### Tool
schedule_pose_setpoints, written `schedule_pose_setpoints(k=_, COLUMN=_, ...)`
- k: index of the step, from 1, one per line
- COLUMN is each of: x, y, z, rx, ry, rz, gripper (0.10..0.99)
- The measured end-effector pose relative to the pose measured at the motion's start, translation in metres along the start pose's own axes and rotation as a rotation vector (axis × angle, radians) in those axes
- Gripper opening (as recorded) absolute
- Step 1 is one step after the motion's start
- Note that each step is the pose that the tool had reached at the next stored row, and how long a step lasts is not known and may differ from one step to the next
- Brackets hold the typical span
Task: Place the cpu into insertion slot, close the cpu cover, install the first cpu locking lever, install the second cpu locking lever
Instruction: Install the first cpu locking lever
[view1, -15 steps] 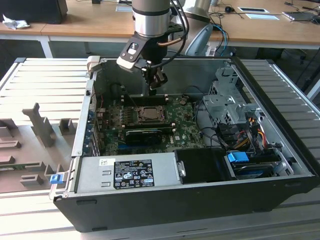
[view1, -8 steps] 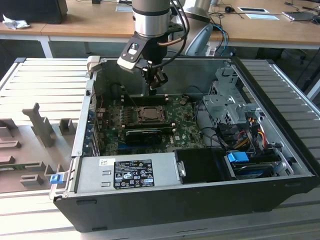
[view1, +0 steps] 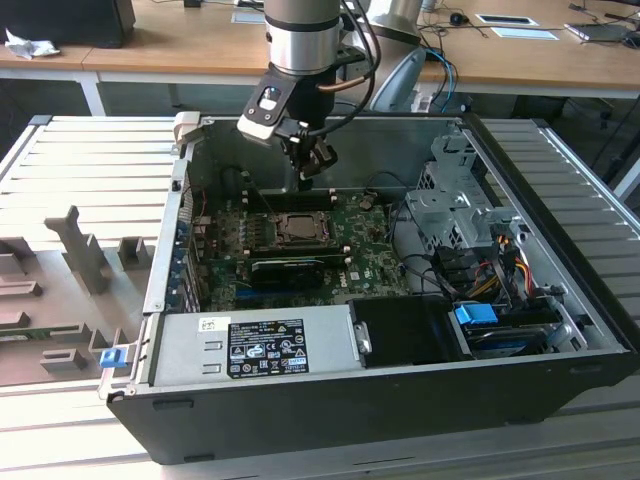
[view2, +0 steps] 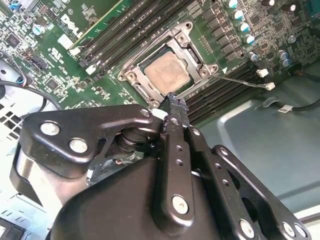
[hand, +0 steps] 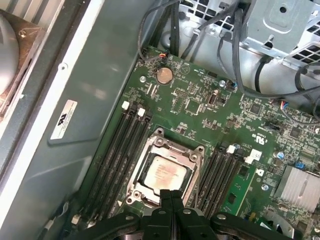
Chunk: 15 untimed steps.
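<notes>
The cpu (hand: 165, 175) lies flat in its socket on the green motherboard, its dull silver top showing through the window of the cpu cover (hand: 176, 146), which lies down around it. Both wrist views show this; the cpu (view2: 167, 72) sits framed by the cover (view2: 199, 50). A thin metal rod (view2: 245, 81) runs out from one socket corner over the memory slots. My gripper (view1: 305, 180) hangs inside the case just above the socket (view1: 297, 228). Its black fingers (hand: 170, 196) are shut together with nothing between them.
The open computer case has tall metal walls (view1: 330, 140) around the board. A power supply (view1: 250, 345) sits at the front, and a drive cage (view1: 455, 200) with cables lies toward the exterior view's right. Memory slots (hand: 125, 145) flank the socket, and a heat sink (hand: 300, 187) is nearby.
</notes>
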<state>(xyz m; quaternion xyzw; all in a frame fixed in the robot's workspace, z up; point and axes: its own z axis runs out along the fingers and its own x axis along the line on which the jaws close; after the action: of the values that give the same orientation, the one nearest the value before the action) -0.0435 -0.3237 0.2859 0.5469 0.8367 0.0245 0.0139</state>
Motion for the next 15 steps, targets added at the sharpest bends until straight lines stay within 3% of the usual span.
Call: schedule_pose_setpoints(k=15, x=0.0000, y=0.0000, z=0.0000, rx=0.001, ry=0.0040, rz=-0.070, gripper=0.106)
